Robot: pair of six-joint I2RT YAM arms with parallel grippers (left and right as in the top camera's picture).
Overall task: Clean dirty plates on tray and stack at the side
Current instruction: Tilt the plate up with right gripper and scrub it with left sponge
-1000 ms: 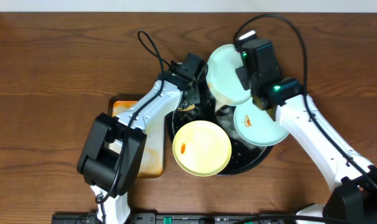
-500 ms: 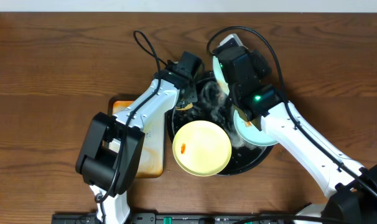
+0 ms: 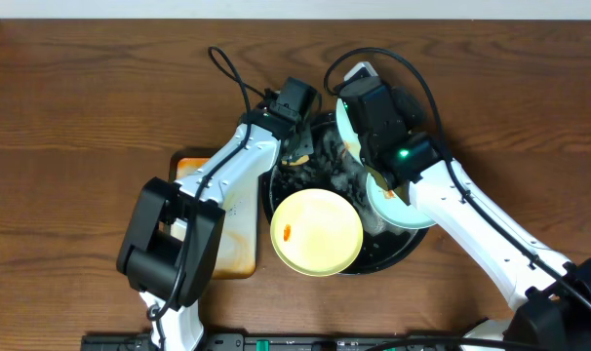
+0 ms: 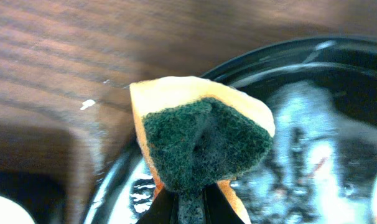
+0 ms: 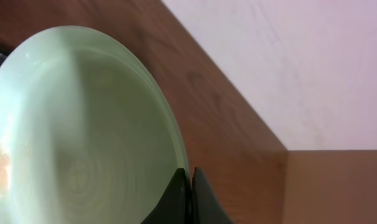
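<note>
The black tray (image 3: pixel 378 261) holds foam, a pale yellow plate (image 3: pixel 316 231) with an orange smear at its front, and a mint plate (image 3: pixel 401 207) at its right, partly under my right arm. My right gripper (image 3: pixel 352 136) is shut on the rim of a second mint plate (image 3: pixel 343 119) and holds it tilted on edge over the tray's back. In the right wrist view that plate (image 5: pixel 83 137) fills the left side, and the gripper (image 5: pixel 190 186) pinches its rim. My left gripper (image 3: pixel 297 148) is shut on a green-and-yellow sponge (image 4: pixel 204 140) over the tray's back-left rim (image 4: pixel 288 53).
A rectangular orange-stained tray (image 3: pixel 239 234) lies left of the black tray, under my left arm. Black cables loop over the table behind both wrists. Brown wood tabletop (image 3: pixel 81 117) surrounds the trays. A pale wall (image 5: pixel 300 62) borders the table's far edge.
My right gripper has turned and tipped the mint plate on edge over the tray. The left gripper with the sponge has barely moved.
</note>
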